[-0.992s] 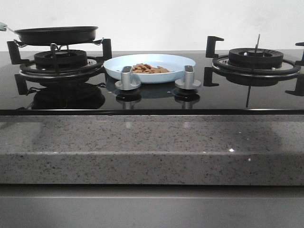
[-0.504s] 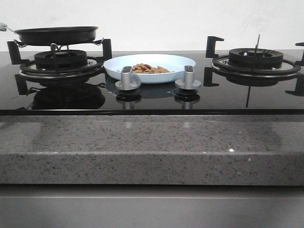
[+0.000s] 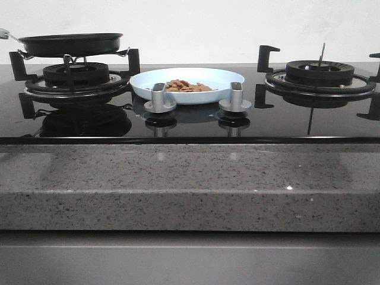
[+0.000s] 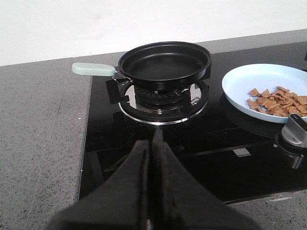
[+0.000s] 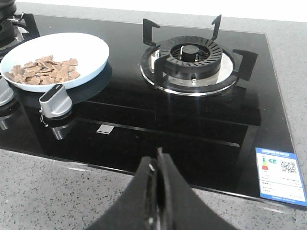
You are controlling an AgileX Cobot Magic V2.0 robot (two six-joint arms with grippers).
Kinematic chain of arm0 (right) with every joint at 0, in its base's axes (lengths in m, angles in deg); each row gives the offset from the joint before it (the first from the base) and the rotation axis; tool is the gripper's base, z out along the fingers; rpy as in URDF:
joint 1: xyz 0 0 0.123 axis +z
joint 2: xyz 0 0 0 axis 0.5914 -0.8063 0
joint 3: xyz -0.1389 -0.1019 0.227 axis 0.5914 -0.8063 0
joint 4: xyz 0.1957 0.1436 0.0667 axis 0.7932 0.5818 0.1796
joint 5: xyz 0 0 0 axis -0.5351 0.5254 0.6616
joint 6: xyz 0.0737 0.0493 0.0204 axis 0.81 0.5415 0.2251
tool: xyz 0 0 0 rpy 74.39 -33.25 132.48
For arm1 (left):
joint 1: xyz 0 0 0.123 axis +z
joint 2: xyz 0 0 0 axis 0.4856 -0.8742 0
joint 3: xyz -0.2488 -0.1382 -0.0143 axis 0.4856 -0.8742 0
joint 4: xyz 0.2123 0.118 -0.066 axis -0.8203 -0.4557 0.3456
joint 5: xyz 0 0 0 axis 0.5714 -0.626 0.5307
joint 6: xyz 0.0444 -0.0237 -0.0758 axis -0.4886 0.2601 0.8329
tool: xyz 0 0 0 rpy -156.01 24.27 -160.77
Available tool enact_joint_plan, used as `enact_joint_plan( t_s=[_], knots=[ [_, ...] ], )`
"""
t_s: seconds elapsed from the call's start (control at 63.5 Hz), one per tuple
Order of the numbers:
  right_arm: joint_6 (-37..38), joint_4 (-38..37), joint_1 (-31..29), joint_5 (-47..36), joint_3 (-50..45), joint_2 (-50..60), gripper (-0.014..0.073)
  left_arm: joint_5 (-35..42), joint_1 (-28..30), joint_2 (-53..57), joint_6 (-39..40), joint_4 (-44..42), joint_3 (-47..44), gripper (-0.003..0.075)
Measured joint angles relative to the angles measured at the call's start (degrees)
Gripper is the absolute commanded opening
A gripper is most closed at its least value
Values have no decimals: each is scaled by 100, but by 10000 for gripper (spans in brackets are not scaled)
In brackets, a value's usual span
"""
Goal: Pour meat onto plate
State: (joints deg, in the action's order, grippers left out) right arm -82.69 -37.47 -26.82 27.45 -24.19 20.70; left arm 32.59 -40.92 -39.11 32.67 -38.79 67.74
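The pale blue plate (image 3: 187, 82) sits on the black glass hob between the two burners, with a heap of orange-brown meat pieces (image 3: 186, 86) on it. Plate (image 4: 261, 86) and meat (image 4: 278, 100) also show in the left wrist view, and plate (image 5: 62, 55) and meat (image 5: 42, 71) in the right wrist view. The black frying pan (image 3: 70, 43) sits empty on the left burner (image 4: 163, 64). My left gripper (image 4: 152, 139) is shut and empty, near the hob's front edge before the pan. My right gripper (image 5: 158, 160) is shut and empty, over the hob's front edge. Neither gripper shows in the front view.
The pan's pale green handle (image 4: 93, 70) points away from the plate. Two silver knobs (image 3: 160, 98) (image 3: 235, 98) stand in front of the plate. The right burner (image 3: 319, 76) has raised black supports. A grey speckled counter (image 3: 190, 184) runs along the front. A label (image 5: 280, 175) is on the hob's corner.
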Motion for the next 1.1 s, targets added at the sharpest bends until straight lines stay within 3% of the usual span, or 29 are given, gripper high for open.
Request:
enact_joint_plan(
  t_s=[0.851,1.103],
  knots=[
    [0,0,0,0,0,0,-59,24,0,23,0,0,-20,-20],
    [0,0,0,-7,0,0,-59,249,269,958,0,78,-920,-20]
  ],
)
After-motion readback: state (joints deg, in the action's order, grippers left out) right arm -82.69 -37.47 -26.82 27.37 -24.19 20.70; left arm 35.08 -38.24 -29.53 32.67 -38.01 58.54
